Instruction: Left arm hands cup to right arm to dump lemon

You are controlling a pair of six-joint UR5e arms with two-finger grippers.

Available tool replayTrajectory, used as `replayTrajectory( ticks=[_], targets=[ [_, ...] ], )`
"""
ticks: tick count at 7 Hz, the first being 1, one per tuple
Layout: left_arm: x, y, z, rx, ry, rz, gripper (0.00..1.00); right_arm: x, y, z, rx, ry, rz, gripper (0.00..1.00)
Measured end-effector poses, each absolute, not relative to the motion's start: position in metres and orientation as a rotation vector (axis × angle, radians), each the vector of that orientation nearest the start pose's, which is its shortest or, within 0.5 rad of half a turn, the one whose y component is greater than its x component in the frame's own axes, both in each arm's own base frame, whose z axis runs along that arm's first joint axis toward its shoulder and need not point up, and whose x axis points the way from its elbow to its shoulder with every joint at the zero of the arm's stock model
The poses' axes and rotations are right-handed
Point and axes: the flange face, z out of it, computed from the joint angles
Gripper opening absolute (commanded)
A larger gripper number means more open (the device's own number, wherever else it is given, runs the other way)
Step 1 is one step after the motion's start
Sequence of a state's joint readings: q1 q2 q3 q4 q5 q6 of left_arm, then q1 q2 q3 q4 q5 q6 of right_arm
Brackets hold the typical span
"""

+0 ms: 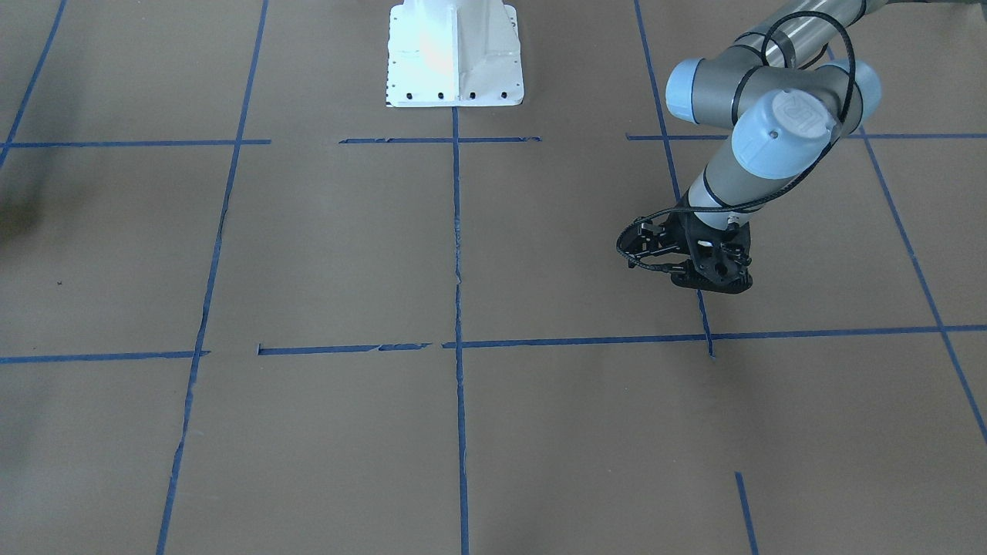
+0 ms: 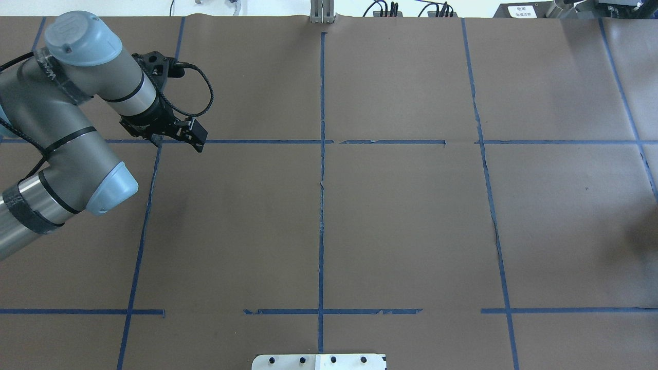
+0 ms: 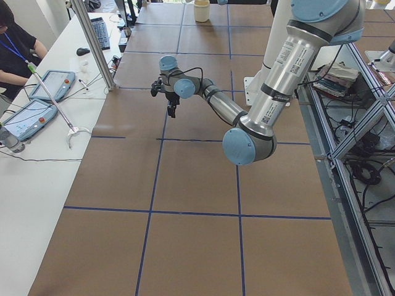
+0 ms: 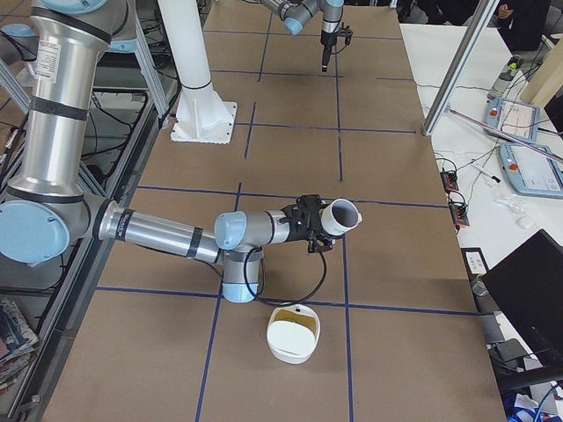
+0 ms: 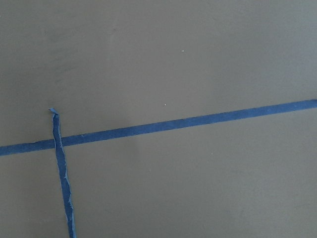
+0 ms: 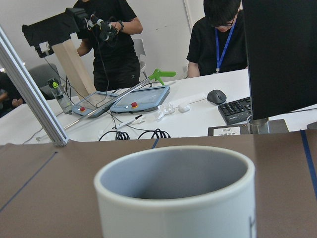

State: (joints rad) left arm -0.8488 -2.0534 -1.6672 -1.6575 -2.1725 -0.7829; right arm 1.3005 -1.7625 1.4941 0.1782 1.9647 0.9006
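The cup (image 4: 341, 214), a white mug, hangs tipped on its side at the tip of my right gripper (image 4: 315, 230), above the table and near a blue tape cross. In the right wrist view the cup (image 6: 178, 198) fills the bottom of the picture; the part of its grey inside that shows is empty. That gripper's fingers do not show there, so I cannot tell its grip. The lemon is not in view. My left gripper (image 2: 199, 144) is open and empty, pointing down over a tape crossing (image 5: 57, 141). It also shows in the front view (image 1: 713, 284).
A white bowl (image 4: 293, 334) with a pale yellow inside stands on the table near my right arm's wrist. The white robot base (image 1: 455, 54) is at the table's middle edge. Operators, tablets (image 6: 141, 99) and a keyboard are on the side bench, past an aluminium post (image 4: 457, 70).
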Motion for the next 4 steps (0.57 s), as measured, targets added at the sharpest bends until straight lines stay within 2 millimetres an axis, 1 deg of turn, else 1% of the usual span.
replayTrajectory(
  ticks=[1, 2, 3, 4],
  targets=[
    [0.374, -0.541, 0.324, 0.08, 0.868, 0.146, 1.0, -0.034, -0.431, 0.584, 1.06, -1.004, 0.1, 0.2],
    [0.373, -0.539, 0.322, 0.084, 0.871, 0.148, 1.0, -0.054, -0.455, 0.569, 1.088, -0.948, -0.014, 0.21],
    [0.374, -0.538, 0.32, 0.081, 0.868, 0.148, 1.0, -0.08, -0.479, 0.55, 1.106, -0.908, -0.115, 0.22],
    [0.375, -0.539, 0.314, 0.063, 0.861, 0.145, 1.0, -0.118, -0.499, 0.529, 1.117, -0.891, -0.171, 0.24]
  ],
)
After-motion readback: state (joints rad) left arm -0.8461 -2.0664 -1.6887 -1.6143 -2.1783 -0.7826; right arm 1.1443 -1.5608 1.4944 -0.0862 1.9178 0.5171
